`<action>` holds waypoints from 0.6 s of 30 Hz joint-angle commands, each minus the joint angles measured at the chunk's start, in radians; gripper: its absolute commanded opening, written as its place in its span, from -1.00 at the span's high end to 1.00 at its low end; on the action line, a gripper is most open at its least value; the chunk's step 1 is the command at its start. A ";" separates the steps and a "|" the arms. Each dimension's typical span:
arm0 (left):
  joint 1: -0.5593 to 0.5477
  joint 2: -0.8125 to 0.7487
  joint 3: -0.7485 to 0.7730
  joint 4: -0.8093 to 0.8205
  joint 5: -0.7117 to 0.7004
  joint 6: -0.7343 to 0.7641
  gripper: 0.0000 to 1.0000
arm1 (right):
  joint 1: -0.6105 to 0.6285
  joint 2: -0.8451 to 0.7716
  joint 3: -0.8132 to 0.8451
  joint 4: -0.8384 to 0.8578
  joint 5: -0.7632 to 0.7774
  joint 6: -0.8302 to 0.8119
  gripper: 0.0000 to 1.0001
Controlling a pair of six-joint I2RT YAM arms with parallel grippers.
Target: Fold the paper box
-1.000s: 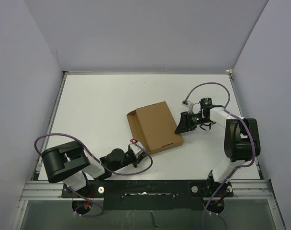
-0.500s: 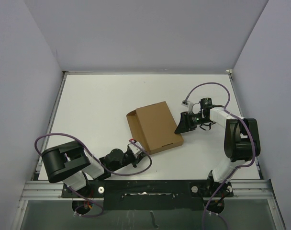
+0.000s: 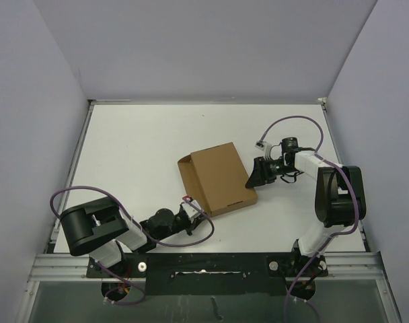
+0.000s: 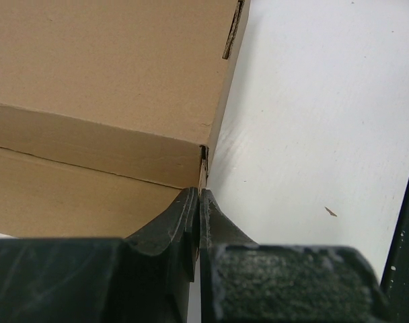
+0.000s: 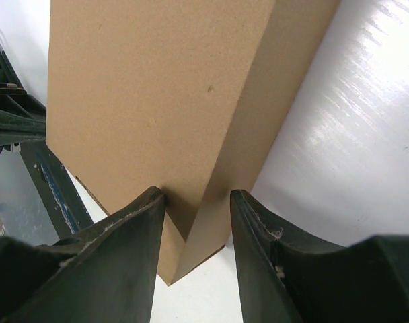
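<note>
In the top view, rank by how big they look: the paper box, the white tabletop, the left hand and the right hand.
1. White tabletop, by far the largest.
2. Paper box.
3. Left hand and right hand: both far smaller than the box, dark and foreshortened, and look about alike, so I won't rank them.

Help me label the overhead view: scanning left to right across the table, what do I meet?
left gripper → paper box → right gripper
</note>
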 commanded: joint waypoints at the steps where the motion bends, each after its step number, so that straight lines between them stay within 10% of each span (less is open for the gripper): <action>1: 0.008 0.019 0.029 0.035 0.030 0.030 1.00 | -0.001 0.029 0.008 0.027 0.165 -0.059 0.16; 18: 0.021 -0.131 0.151 -0.317 0.033 0.086 1.00 | 0.006 0.027 0.009 0.024 0.165 -0.064 0.16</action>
